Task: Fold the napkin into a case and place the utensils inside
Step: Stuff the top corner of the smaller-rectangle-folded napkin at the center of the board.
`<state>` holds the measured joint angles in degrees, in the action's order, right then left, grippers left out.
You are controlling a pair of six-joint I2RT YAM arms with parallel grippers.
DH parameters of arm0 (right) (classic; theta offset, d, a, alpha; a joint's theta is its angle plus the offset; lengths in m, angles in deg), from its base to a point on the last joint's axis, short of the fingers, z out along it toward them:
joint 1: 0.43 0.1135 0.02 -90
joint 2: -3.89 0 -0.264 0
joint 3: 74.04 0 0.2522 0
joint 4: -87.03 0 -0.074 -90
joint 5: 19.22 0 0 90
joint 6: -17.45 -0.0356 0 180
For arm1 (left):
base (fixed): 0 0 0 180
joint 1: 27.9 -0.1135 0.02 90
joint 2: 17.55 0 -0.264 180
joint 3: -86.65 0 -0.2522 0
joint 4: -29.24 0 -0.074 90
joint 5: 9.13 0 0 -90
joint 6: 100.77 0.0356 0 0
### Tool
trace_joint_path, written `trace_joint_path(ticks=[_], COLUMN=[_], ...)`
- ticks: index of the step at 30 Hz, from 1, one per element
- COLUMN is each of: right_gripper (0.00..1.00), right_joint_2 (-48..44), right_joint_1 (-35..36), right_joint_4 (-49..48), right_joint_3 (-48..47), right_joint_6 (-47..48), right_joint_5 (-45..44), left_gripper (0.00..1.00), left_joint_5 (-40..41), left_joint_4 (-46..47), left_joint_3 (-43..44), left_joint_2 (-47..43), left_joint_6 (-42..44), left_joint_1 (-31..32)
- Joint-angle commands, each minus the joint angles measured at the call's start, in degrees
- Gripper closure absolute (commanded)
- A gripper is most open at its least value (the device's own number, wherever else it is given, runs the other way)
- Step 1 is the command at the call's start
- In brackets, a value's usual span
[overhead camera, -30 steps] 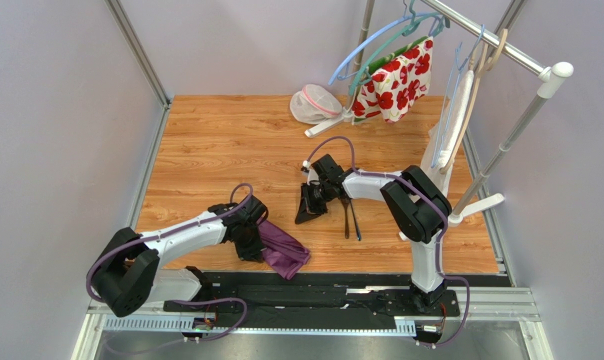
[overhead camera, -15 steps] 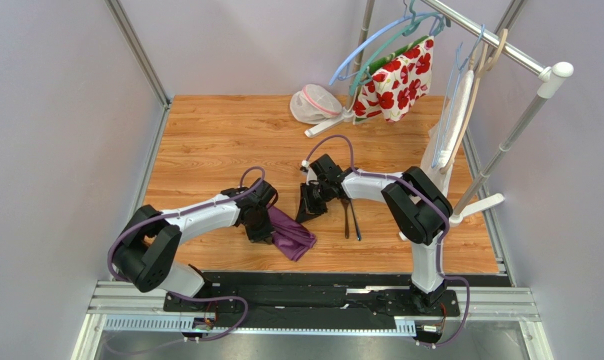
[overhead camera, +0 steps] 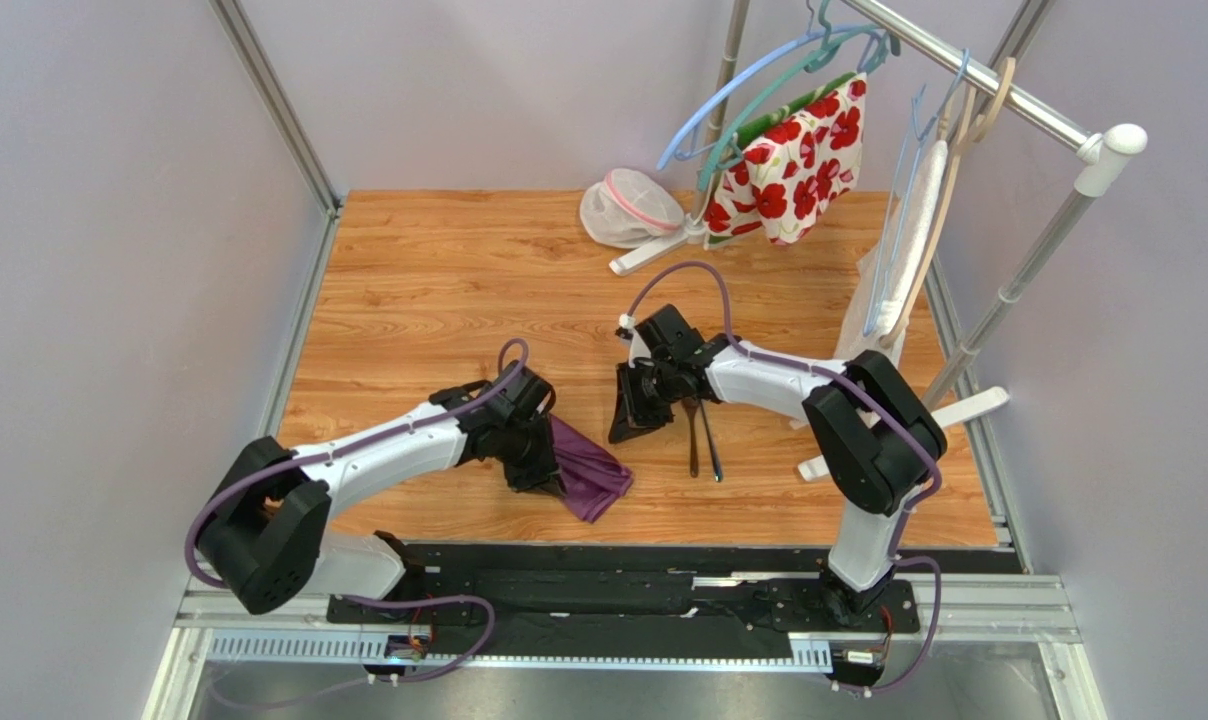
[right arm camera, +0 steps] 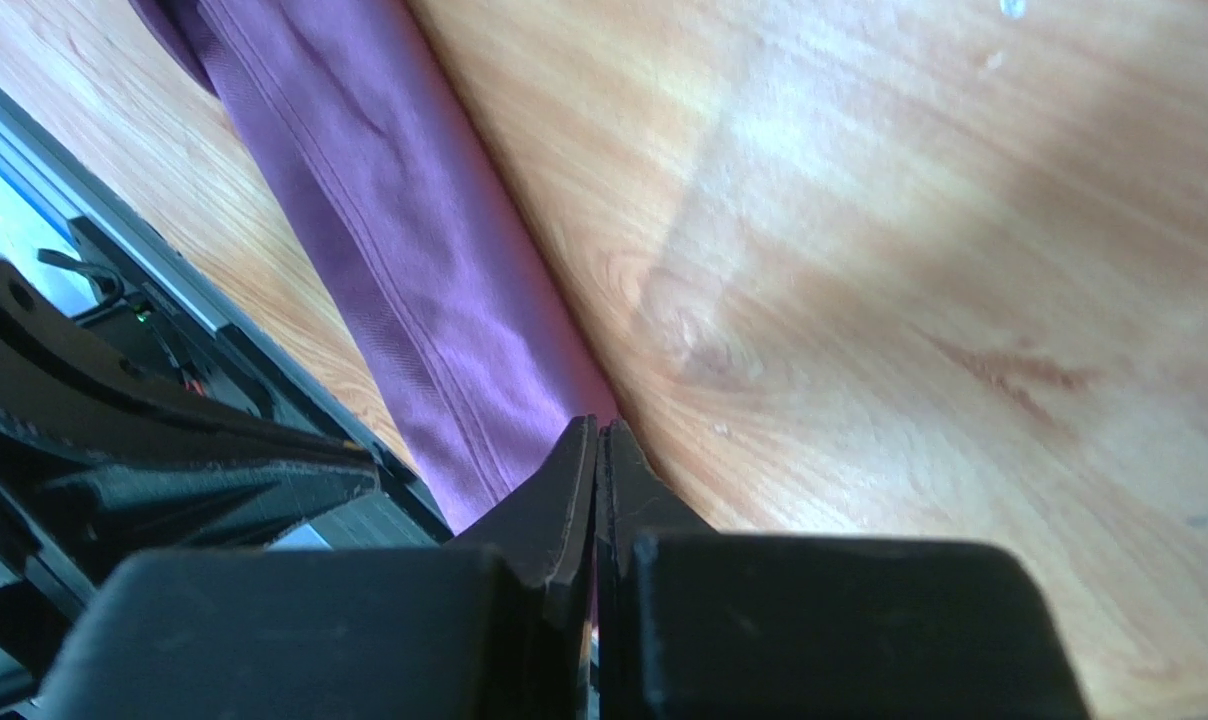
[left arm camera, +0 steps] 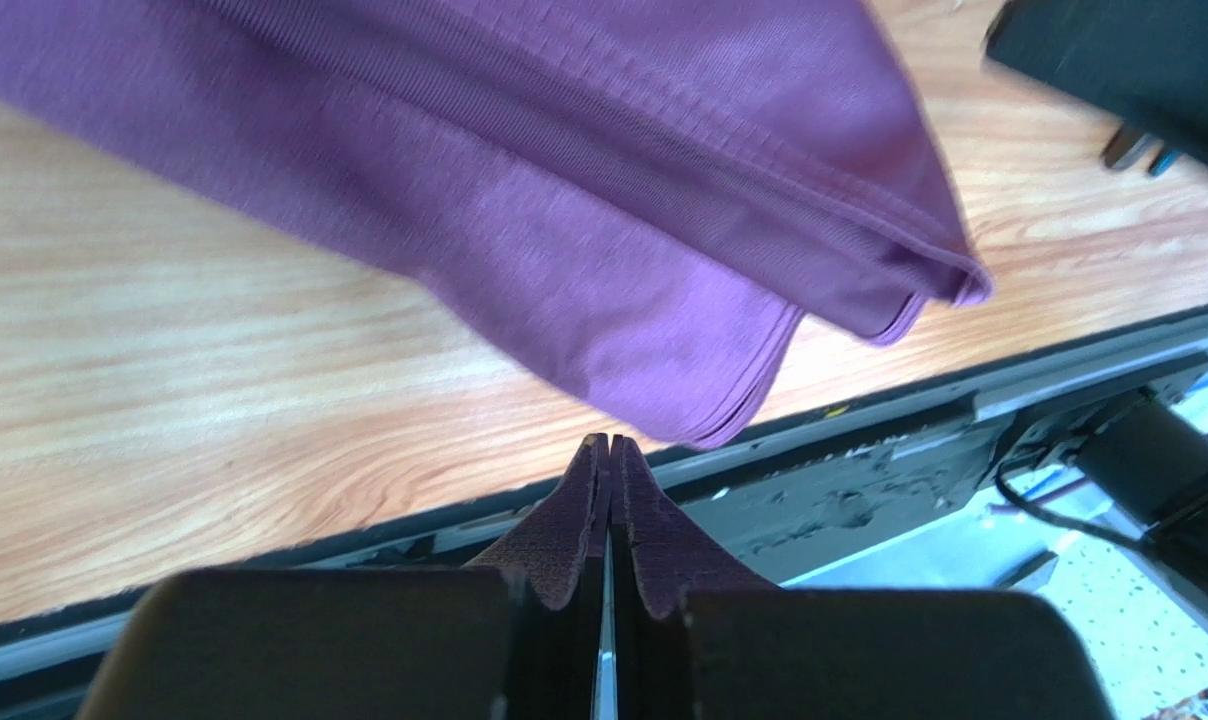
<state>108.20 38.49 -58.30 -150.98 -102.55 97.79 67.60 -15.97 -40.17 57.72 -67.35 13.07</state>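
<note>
Pale lilac walls (overhead camera: 114,225) enclose a wood-grain table (overhead camera: 445,285) and rail (overhead camera: 1049,117).

Looking like a robotics lab cell; sitting boxed in by plain pale grey wall panels (overhead camera: 114,225), slim aluminium frame posts (overhead camera: 272,105), black mounting rail (overhead camera: 625,600).

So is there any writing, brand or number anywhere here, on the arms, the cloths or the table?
None readable. The napkin, the flowered cloth, the mesh pouch and the table carry no text. The left arm and right arm show no legible label; any marks on the base rail are too small to read.
</note>
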Motion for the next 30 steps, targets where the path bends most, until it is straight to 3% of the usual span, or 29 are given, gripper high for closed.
trace_joint_path(ticks=[1,3,4,7,11,15,19,26,28,30], right_gripper=[0.95,0.87,0.74,0.61,0.59,0.58,0.57,0.57,0.43,0.42], right_joint_2=[-5.25,-6.75,-8.32,-11.48,-14.57,-19.75,-27.22,-22.67,-18.65,-16.43], right_joint_1=[0.02,1.15,1.77,5.28,11.17,16.70,20.05,21.55,21.99,22.78], right_joint_4=[1.33,3.43,6.31,11.06,12.76,7.95,-1.38,1.94,5.45,6.51], right_joint_3=[2.52,2.27,1.57,0.60,0.68,4.18,11.23,8.34,4.67,3.33], right_joint_6=[2.13,5.29,6.87,10.74,14.43,18.13,25.49,32.89,33.51,34.57], right_joint_5=[-1.51,-4.49,-8.51,-18.25,-29.00,-33.94,-28.53,-21.04,-20.58,-21.11], left_gripper=[0.97,0.98,0.98,0.98,0.99,0.99,0.99,1.00,1.00,1.00], left_joint_5=[-0.52,-0.43,-0.43,0.62,2.20,4.74,5.99,2.12,1.85,1.76], left_joint_4=[3.49,3.75,4.28,4.90,4.81,5.95,9.99,16.40,17.64,17.99], left_joint_3=[3.99,4.79,4.62,3.39,3.21,2.60,0.58,-2.68,-3.90,-4.61], left_joint_2=[4.09,6.03,6.38,6.04,6.03,6.56,7.17,6.83,6.21,5.42], left_joint_6=[-0.55,-0.64,-0.73,-0.99,-0.82,-0.20,0.41,0.06,-0.38,-0.38], left_joint_1=[0.25,0.25,0.25,0.25,0.25,0.16,-0.45,-2.03,-2.39,-2.82])
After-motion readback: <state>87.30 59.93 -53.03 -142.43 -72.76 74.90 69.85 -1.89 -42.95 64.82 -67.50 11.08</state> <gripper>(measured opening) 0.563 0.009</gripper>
